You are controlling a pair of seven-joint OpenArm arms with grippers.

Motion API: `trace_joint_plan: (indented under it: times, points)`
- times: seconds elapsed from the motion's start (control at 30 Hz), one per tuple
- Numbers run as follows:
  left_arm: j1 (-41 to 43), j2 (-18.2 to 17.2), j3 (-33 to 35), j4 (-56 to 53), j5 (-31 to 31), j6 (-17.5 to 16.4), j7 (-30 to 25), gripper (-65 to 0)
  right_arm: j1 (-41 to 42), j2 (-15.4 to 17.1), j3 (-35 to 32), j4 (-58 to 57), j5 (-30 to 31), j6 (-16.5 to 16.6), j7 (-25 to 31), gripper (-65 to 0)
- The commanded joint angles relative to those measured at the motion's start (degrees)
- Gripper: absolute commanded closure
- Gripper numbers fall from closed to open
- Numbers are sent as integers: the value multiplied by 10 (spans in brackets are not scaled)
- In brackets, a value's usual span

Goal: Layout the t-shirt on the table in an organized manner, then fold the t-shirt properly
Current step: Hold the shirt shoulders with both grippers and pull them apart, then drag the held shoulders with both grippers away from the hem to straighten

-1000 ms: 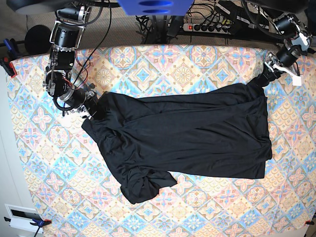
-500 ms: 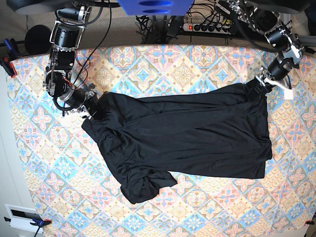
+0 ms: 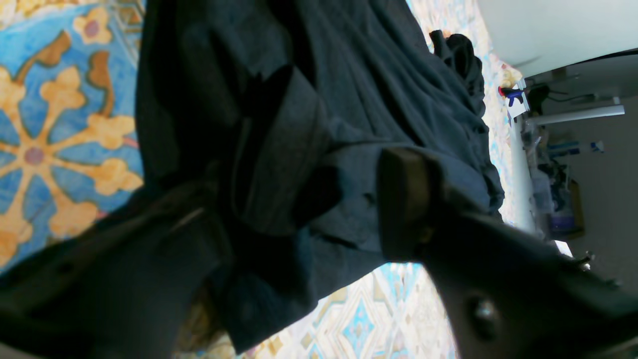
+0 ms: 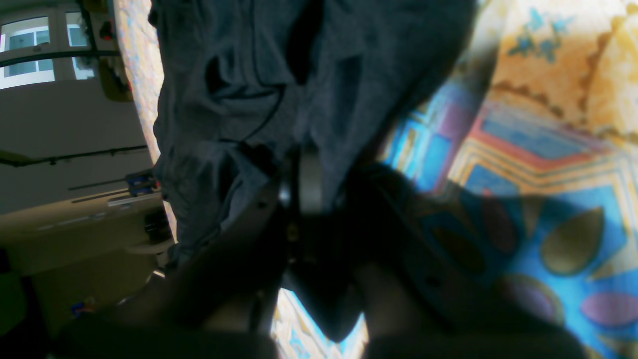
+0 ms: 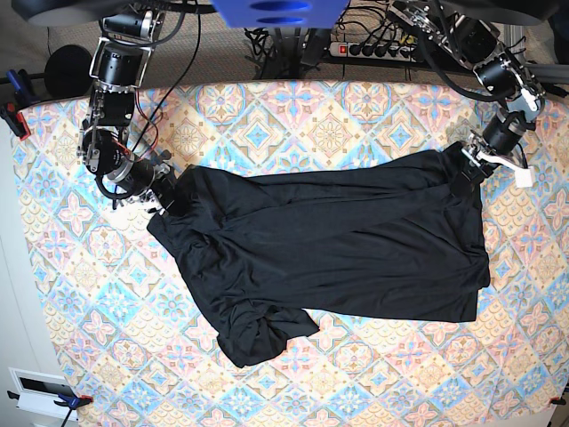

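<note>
The black t-shirt (image 5: 338,240) lies spread across the patterned table (image 5: 329,124), with one end bunched in a knot at the lower left (image 5: 258,336). At the shirt's left end, my right gripper (image 5: 163,191) is shut on the fabric; the right wrist view shows its fingers (image 4: 305,179) pinched together on a fold of t-shirt (image 4: 259,65). My left gripper (image 5: 464,173) is at the shirt's upper right corner. In the left wrist view its jaws stand apart around a raised fold of t-shirt (image 3: 294,149), one fingertip (image 3: 401,199) against the cloth.
Behind the table's far edge lie a power strip (image 5: 373,49) and cables. Blue and red clamps (image 5: 16,102) hold the cloth at the left edge. A white box (image 5: 40,391) sits off the lower left corner.
My left arm has come down and inward onto the shirt's upper right corner, and its jaws have narrowed. The right arm and the shirt have stayed put.
</note>
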Motion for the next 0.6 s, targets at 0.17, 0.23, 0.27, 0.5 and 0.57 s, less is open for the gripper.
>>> trace_joint_plan:
  times: [0.17, 0.23, 0.27, 0.5, 0.57]
  points:
    - [-1, -10, 1, 8, -10, -3, -17, 0, -6, -12, -9, -12, -3, 6, 12, 0]
    - [0, -17, 0, 8, 2, -3, -14, -20, -17, -11, -9, -11, -3, 6, 12, 0]
    - [0, -17, 0, 8, 3, -3, -14, -5, -23, -11, -9, -11, -3, 6, 12, 0]
    - [35, -49, 2, 10, 18, -3, -14, 0, -41, 2, -8, -11, -2, 6, 12, 0]
    - [52, -69, 2, 10, 15, -3, -14, 0, -41, 14, -8, -11, -2, 6, 12, 0]
